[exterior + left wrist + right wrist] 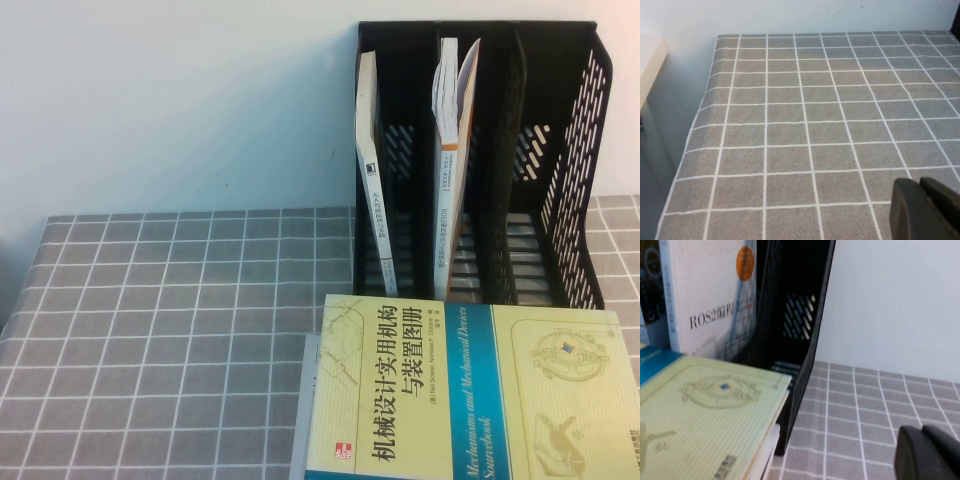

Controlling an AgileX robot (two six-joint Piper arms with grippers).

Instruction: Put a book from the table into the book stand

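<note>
The white book (450, 170) with the orange stripe stands upright in the middle compartment of the black book stand (575, 150). Its "ROS2" cover (710, 300) shows in the right wrist view, left of the stand's perforated wall (815, 315). Neither arm shows in the high view. My left gripper (920, 182) hovers shut and empty over the bare checked table (790, 125), away from the stand. My right gripper (922, 430) is shut and empty too, over the cloth (865, 405) beside the stand's outer wall.
A yellow-green and blue book (470, 400) lies flat on the table in front of the stand, on something grey (305, 400). A thin grey-white book (370, 170) stands in the left compartment. The table's left edge (690, 135) drops off near a wall.
</note>
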